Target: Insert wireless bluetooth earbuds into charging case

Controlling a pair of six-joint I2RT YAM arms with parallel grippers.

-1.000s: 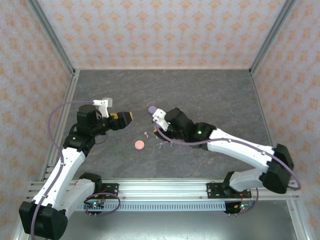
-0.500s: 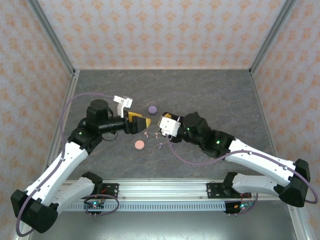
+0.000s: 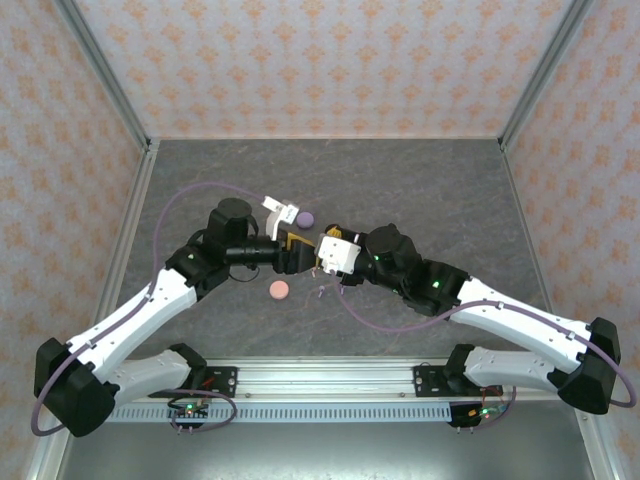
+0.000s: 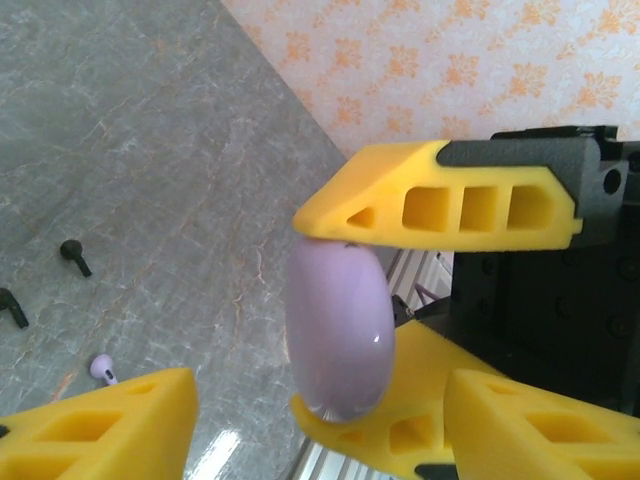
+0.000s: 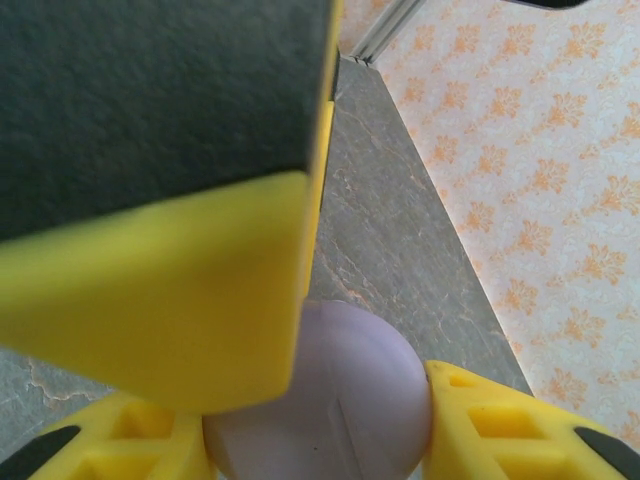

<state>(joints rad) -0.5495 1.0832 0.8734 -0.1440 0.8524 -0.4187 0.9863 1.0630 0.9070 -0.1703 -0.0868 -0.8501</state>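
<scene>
A lilac round charging case (image 5: 340,410) is up off the table, with my right gripper (image 5: 315,425) shut on its rim. From the left wrist I see the same case (image 4: 338,330) edge-on, pinched above and below by the right gripper's yellow fingers (image 4: 440,200). My left gripper (image 4: 320,420) stands open, one finger on either side of the case with gaps showing. The two grippers meet nose to nose, left gripper (image 3: 293,248) against right gripper (image 3: 318,253). On the table lie a lilac earbud (image 4: 102,368) and two black earbuds (image 4: 72,255).
A second purple round case (image 3: 305,218) sits on the grey table just behind the grippers. A pink round case (image 3: 279,289) lies in front of them, with small earbuds (image 3: 320,291) beside it. Patterned walls ring the table.
My left arm has swung right to the right gripper and its jaws have narrowed around the lilac case. The right arm shifted earlier and has held still since.
</scene>
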